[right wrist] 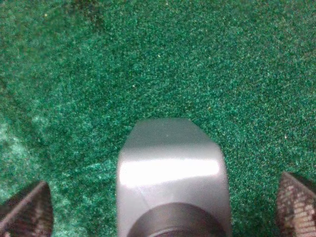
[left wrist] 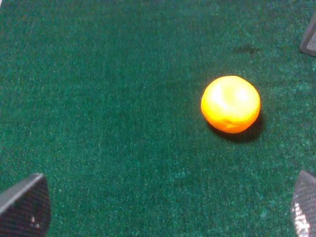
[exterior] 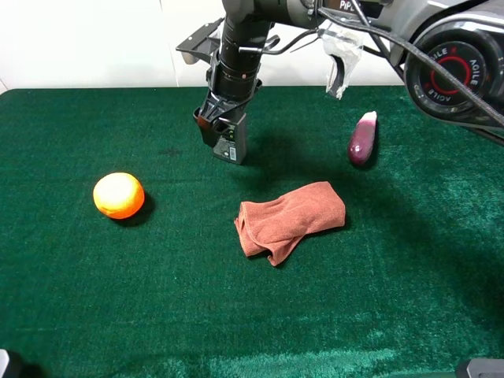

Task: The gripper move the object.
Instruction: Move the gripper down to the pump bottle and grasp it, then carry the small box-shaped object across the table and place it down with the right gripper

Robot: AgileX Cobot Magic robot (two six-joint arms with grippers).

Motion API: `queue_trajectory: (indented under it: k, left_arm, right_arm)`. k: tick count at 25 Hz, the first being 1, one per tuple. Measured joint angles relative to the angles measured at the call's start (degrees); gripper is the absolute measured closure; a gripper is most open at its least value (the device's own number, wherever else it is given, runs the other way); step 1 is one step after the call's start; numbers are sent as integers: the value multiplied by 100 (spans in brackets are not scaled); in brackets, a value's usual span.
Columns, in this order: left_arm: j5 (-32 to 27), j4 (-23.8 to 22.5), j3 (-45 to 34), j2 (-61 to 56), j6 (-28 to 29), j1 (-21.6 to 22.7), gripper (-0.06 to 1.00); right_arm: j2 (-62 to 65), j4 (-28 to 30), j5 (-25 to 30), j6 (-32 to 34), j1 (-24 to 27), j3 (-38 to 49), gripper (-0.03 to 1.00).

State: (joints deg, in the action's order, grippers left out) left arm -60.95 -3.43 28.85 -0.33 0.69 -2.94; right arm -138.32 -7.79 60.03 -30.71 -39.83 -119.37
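We note a green felt table (exterior: 409, 315). In the left wrist view, the left gripper (left wrist: 163, 207) hangs open above the felt. An orange (exterior: 119, 195) sits at middle left and a rust-brown cloth (exterior: 291, 219) at centre. Farther back, at upper centre, the object (exterior: 233, 146) stands upright between the right gripper's (exterior: 223, 126) spread fingers (right wrist: 27, 210), which stand clear of its sides. An eggplant (exterior: 362, 139) lies at upper right.

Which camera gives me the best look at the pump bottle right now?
Exterior high: the pump bottle stands upright on the green table, label visible, with the right pincer over its top. Right wrist shows only its grey shoulder and pump collar, close up, between open fingers. Left wrist misses it, showing just the orange.
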Motion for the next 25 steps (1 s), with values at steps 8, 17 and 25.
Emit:
queue_trajectory:
  k: [8,17,25]
  left_arm:
    - [0,0,0,0,0,0,-5]
    - [0,0,0,0,0,0,-5]
    - [0,0,0,0,0,0,-5]
  right_arm:
    - [0,34,19,23,-15,-5,64]
    - [0,59,14,23,-33,-5,64]
    - [0,59,14,23,-33,-5,64]
